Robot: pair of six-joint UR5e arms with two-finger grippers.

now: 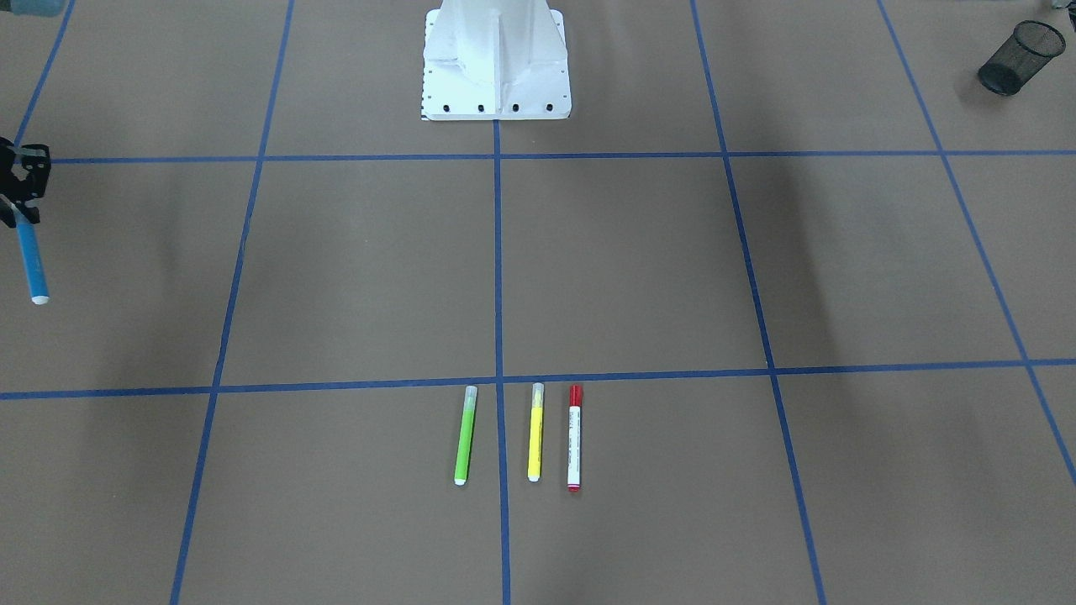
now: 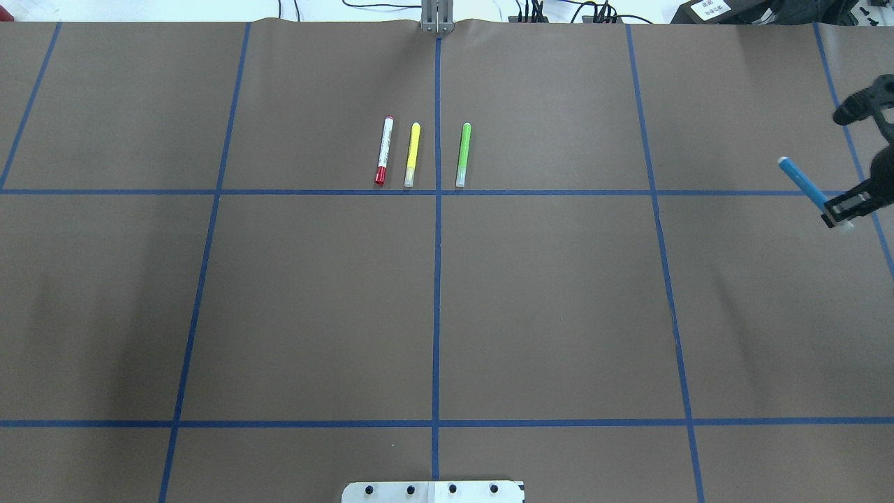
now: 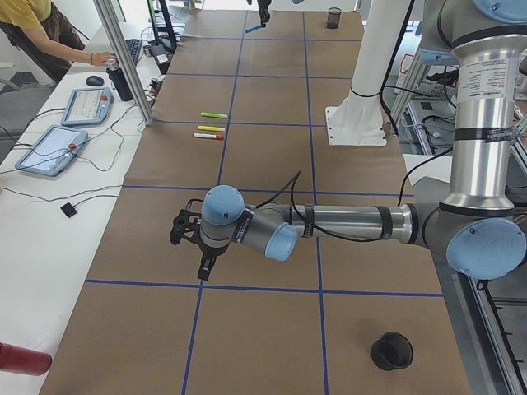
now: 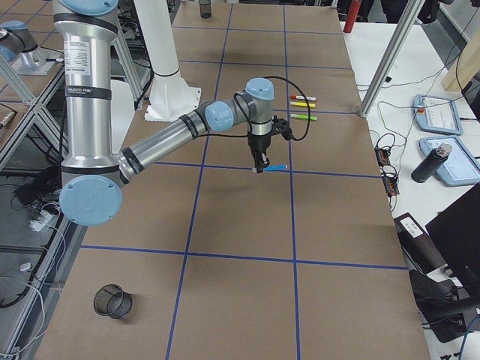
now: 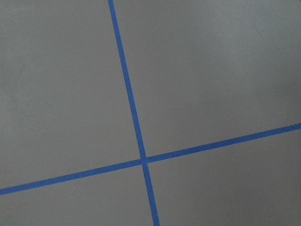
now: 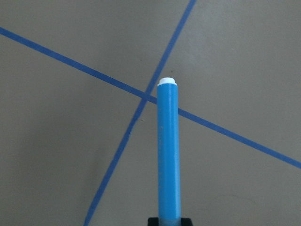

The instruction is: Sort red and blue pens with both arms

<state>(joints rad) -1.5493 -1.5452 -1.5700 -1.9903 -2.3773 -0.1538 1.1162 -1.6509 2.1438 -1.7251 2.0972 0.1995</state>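
**Blue pen in the right grip, red pen waiting on the left arm's side**

Your right end effector (image 2: 840,209) is clamped on the blue pen (image 2: 803,183). It holds the pen near the capped end, clear of the desk (image 2: 559,314). The body sticks out ahead of the fingers, away from the robot's base, with the white end farthest out. The mesh cup (image 4: 112,300) on that side stands well apart from this end effector, back toward the robot's edge of the desk. You will probably have to bring the pen back and tip it before letting go.

The red pen (image 2: 383,150) lies flat, well off to this end effector's left, beyond the green marker (image 2: 463,155) and the yellow marker (image 2: 412,155). Its long axis runs parallel to theirs, pointing away from the base.

The left end effector (image 3: 203,269) looks nearer to the red pen, which lies off to its right. You cannot tell whether its fingers are apart or together, because only the side view shows it.
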